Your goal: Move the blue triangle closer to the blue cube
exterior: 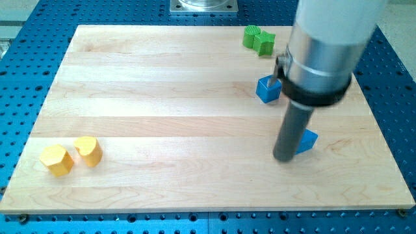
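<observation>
The blue cube (268,88) sits on the wooden board (162,117) at the view's upper right. The blue triangle (307,141) lies below it and slightly to the right, partly hidden by my rod. My tip (284,158) rests on the board, touching the triangle's left side, below the cube. A gap of bare wood separates the two blue blocks.
Two green blocks (259,39) sit together near the board's top edge, above the cube. A yellow hexagonal block (56,160) and a yellow rounded block (88,150) lie side by side at the lower left. The arm's large body (325,45) hides the upper right.
</observation>
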### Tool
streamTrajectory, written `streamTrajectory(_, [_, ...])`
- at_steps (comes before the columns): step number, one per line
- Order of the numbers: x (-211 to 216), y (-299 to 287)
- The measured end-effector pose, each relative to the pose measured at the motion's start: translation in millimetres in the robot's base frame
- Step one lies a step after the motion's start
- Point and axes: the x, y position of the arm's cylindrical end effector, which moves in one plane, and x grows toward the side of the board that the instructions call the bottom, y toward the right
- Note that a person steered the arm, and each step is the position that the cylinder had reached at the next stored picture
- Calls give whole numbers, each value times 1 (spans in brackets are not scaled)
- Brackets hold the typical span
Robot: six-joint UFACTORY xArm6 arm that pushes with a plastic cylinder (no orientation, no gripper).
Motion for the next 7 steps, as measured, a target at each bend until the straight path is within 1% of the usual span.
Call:
streamTrajectory(1, [-2, 13])
streamTrajectory(2, [-55, 14])
streamTrajectory(3, [-60, 14])
streamTrajectory(4, [0, 27])
streamTrajectory(5, [-37, 52])
streamTrajectory(6, [-82, 49])
streamTrajectory(7, [-89, 49])
